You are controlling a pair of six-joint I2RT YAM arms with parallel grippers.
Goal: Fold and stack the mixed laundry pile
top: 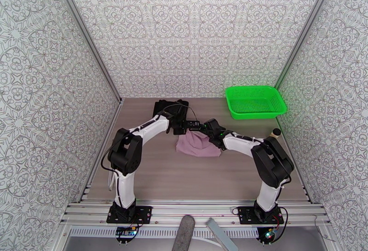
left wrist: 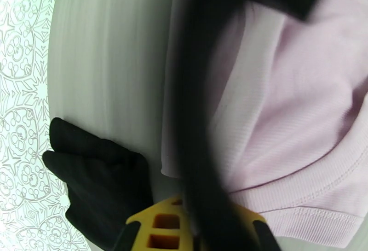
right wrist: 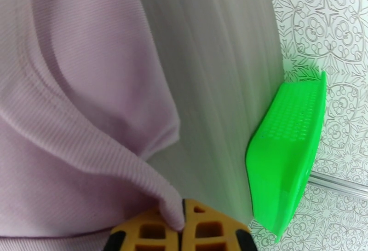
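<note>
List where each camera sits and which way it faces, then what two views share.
Top: above and behind the arms, looking down on the table; both arms show, left pincer and right pincer meeting at the pink shirt.
Left wrist: on the left arm, facing shirt and black garment; yellow fingers show.
Right wrist: on the right arm, facing shirt and green basket; pincer pinches the hem.
Shared: both wrist views see the shirt.

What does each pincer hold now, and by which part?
The right pincer pinches the pink shirt by a ribbed edge. The left pincer is shut; its hold cannot be told.
</note>
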